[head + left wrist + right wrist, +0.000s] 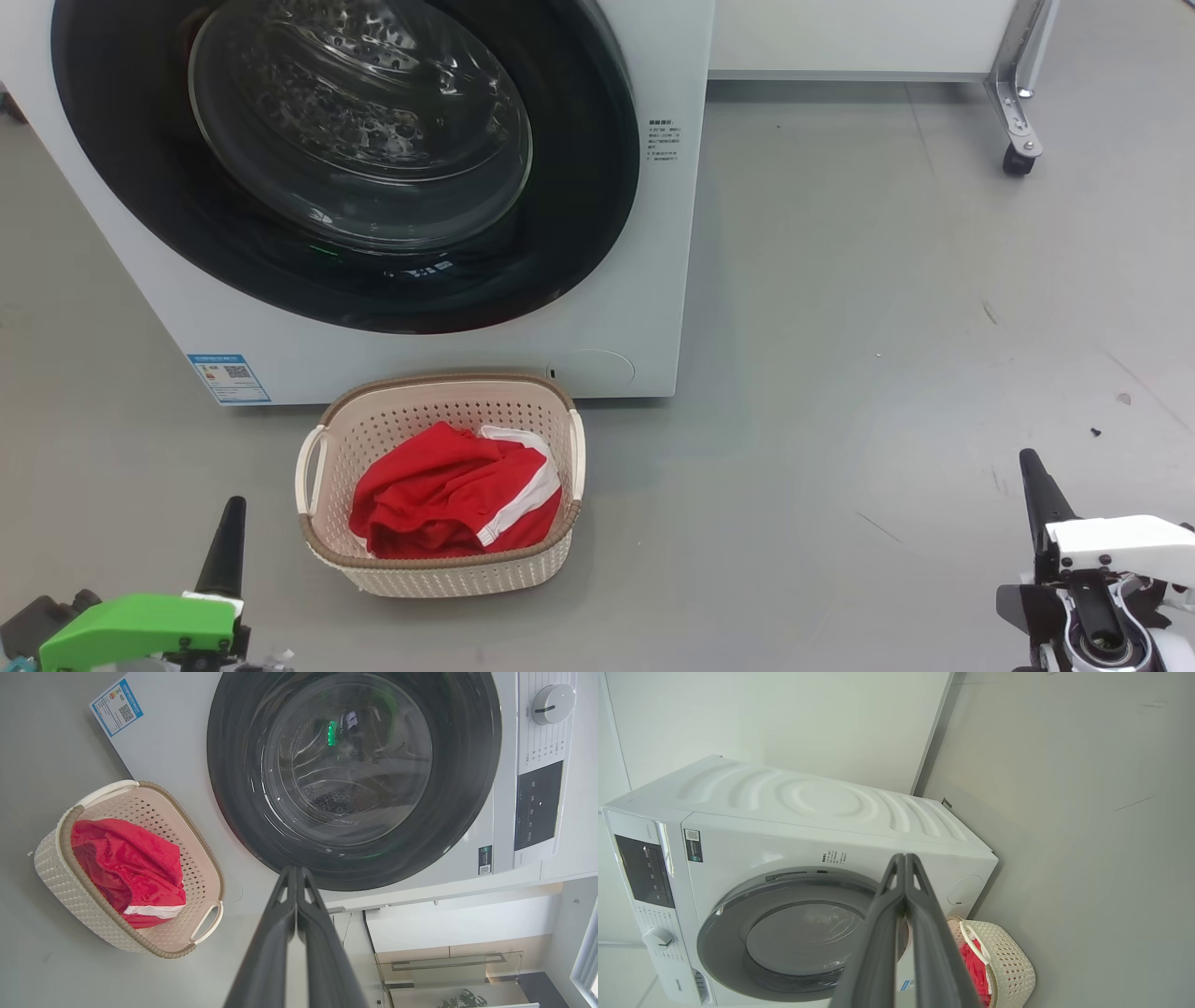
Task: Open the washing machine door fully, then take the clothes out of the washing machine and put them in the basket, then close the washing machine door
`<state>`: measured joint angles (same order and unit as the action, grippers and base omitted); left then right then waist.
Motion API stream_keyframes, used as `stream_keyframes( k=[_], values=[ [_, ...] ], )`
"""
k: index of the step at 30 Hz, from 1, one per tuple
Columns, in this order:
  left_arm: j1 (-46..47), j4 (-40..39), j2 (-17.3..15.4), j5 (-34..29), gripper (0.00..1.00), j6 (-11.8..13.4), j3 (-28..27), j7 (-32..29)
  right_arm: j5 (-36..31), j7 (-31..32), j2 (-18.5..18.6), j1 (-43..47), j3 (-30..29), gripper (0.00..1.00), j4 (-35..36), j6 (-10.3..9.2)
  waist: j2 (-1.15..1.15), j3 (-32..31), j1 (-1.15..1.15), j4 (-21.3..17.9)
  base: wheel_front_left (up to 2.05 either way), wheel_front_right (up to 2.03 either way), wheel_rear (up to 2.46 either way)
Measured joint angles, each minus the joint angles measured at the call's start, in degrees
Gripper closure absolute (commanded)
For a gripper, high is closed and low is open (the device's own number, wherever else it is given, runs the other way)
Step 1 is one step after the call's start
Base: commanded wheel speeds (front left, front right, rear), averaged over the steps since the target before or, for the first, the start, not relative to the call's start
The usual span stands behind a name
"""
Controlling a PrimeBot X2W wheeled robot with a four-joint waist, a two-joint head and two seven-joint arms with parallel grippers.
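Note:
The white washing machine [448, 359] fills the upper left of the head view, and its round black door [579, 187] lies flat against the front, closed. On the floor just before it stands the cream basket [439, 574], holding red clothes [448, 499] with white trim. My left gripper [229, 523] is at the lower left, shut and holding nothing, left of the basket. My right gripper [1032, 471] is at the lower right, far from the basket, shut with nothing in it. In the left wrist view the shut left gripper [295, 870] points at the door [233, 765]. The basket [70, 896] and clothes [135, 858] sit at that view's left.
Grey floor spreads to the right of the machine. A white unit on a metal leg with a caster [1018, 161] stands at the back right. A blue label [229, 378] marks the machine's lower left corner. The control panel and knob [551, 703] show in the left wrist view.

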<state>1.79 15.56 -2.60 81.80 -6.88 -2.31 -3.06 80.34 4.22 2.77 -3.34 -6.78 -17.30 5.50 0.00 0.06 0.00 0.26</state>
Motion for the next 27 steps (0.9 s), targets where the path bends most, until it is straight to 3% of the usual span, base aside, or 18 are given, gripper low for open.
stream_keyframes(
  k=[20,27],
  values=[
    [1.6,0.2,0.2,9.7,1.00,0.0,-1.9,-3.0,10.9,2.6,-0.5,-0.3,-1.6,1.00,0.5,1.25,0.00,0.1,0.00,-0.3,0.00,0.00,0.00],
    [1.7,0.3,0.2,10.0,1.00,0.0,-2.1,-3.0,11.0,2.6,-0.5,-0.7,-1.7,1.00,0.6,1.46,0.00,0.1,0.00,-0.3,0.00,0.00,0.00]
  ],
)
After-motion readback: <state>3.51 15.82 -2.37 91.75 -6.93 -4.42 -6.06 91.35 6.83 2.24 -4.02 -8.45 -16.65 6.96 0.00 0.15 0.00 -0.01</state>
